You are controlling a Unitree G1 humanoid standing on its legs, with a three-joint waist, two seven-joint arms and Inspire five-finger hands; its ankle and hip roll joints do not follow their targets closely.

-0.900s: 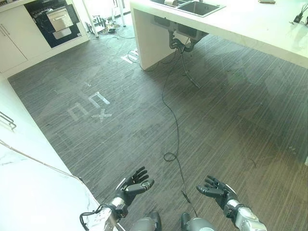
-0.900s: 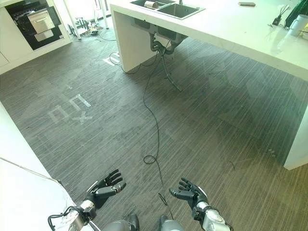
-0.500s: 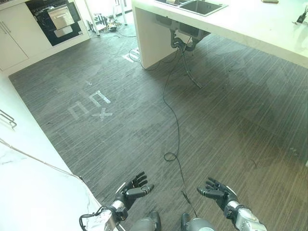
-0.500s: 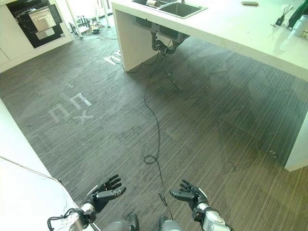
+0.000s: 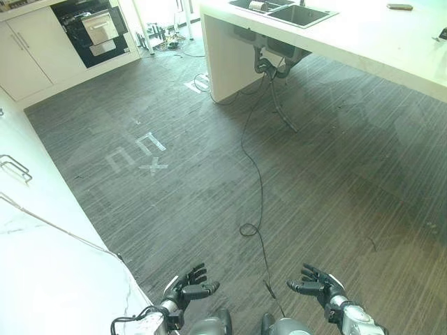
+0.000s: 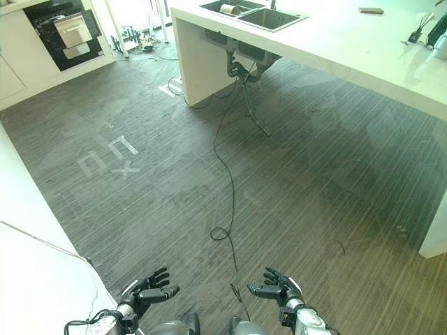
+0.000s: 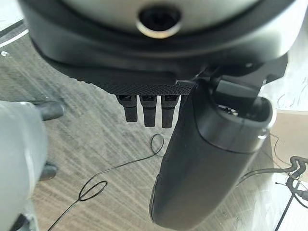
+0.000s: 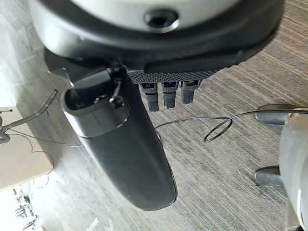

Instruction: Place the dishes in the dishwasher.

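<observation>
Grey striped carpet floor separates the robot from the long white bench with its steel sink far ahead. No dishes are discernible. Left hand and right hand hang low with relaxed, empty fingers; the right seems nearer.

Floor: matt grey covering with fine ribbed streaks, rough-looking, spreading beyond the fingertips of both hands.
Left hand: matt black plastic; palm pad finely textured in its wrist view.
Right hand: the same matt black plastic, thumb smooth with slight sheen.
Counter: smooth, glossy white slab.
Sink: dull metal.
</observation>
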